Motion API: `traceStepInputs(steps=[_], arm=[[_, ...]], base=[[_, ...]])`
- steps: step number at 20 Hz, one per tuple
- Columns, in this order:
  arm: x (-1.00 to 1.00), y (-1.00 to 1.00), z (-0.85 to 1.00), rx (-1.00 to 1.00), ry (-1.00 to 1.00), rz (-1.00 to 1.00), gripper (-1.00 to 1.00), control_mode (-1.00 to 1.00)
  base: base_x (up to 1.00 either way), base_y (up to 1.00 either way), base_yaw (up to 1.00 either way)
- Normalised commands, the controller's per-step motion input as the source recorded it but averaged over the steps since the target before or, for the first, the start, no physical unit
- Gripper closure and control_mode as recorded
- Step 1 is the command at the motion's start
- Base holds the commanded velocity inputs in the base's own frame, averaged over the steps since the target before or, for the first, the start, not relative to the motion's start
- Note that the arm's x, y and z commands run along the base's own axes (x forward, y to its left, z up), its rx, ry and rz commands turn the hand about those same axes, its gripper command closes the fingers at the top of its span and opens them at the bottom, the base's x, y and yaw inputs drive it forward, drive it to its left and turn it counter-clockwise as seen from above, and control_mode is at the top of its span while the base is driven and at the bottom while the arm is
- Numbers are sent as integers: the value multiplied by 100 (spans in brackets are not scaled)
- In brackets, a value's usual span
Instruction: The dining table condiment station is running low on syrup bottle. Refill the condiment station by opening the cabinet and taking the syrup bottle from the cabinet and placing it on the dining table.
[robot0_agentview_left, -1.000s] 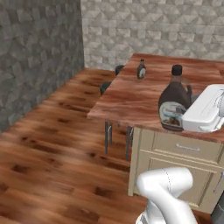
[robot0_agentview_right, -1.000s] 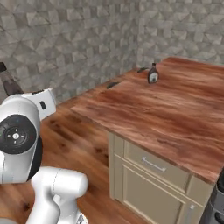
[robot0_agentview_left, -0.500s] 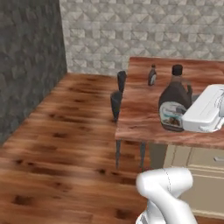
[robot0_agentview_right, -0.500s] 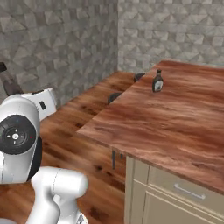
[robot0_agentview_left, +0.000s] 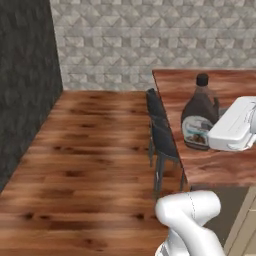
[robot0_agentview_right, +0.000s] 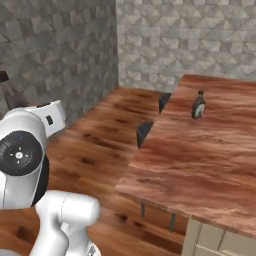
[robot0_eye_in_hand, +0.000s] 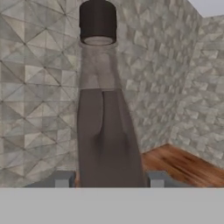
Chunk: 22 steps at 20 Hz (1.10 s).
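Pincer (robot0_eye_in_hand: 109, 180) is gripping the syrup bottle (robot0_eye_in_hand: 105, 127) by its lower body, holding it upright over the floor near the dining worktop (robot0_agentview_left: 220, 167), beside 2 stools (robot0_agentview_left: 162, 137).

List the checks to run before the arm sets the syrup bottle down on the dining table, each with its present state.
1. Syrup bottle in the grip: ok; in the hand view it stands between the gripper finger tips.
2. Bottle upright, black cap on top: ok.
3. Bottle over the dining table: not yet; in the right base view it is off to the left, clear of the reddish-brown top.
4. Bottle resting on the top or just above it: not yet.
5. Set-down spot free of the small bottle: ok; that one stands apart, farther along the table.
6. Stools out of the way: ok; they are tucked at the table's edge.
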Motion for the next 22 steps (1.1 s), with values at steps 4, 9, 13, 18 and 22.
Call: traceStepInputs(steps=[4, 9, 13, 18, 22], arm=[[0, 0, 0, 0, 0, 0, 100, 100], [0, 0, 0, 0, 0, 0, 100, 100], [0, 0, 0, 0, 0, 0, 100, 100], [0, 0, 0, 0, 0, 0, 100, 100], [0, 0, 0, 0, 0, 0, 100, 100]], base=[[81, 100, -33], [96, 100, -39], [100, 100, -50], [98, 98, -57], [59, 61, -62]])
